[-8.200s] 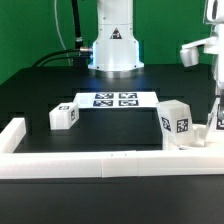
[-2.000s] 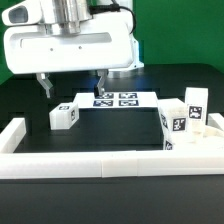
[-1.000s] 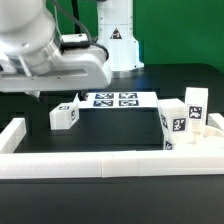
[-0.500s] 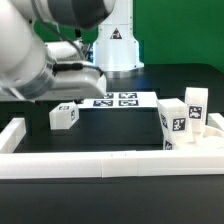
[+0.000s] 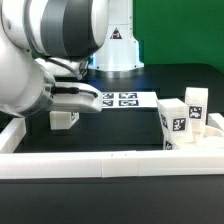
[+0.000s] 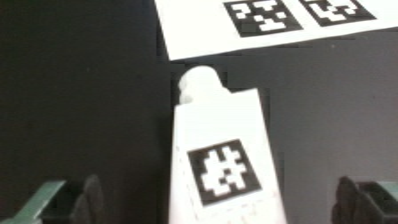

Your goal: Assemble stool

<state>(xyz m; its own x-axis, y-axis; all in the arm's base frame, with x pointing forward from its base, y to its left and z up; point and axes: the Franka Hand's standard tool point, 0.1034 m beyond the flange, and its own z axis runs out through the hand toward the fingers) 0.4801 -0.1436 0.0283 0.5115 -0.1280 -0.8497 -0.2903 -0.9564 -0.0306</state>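
Item: 1 stool leg (image 6: 217, 140), probably rigid, light, slick plastic; take it across its flat long sides. Your gripper (image 6: 215, 200): jaws wide apart, straddling it, nothing held.

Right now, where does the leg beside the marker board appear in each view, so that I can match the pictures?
Exterior view: the leg lies at the exterior view's left, close to a corner of the marker board.
Wrist view: the leg fills the middle of the picture, its peg end toward the marker board.
Shared landmark: the marker board.
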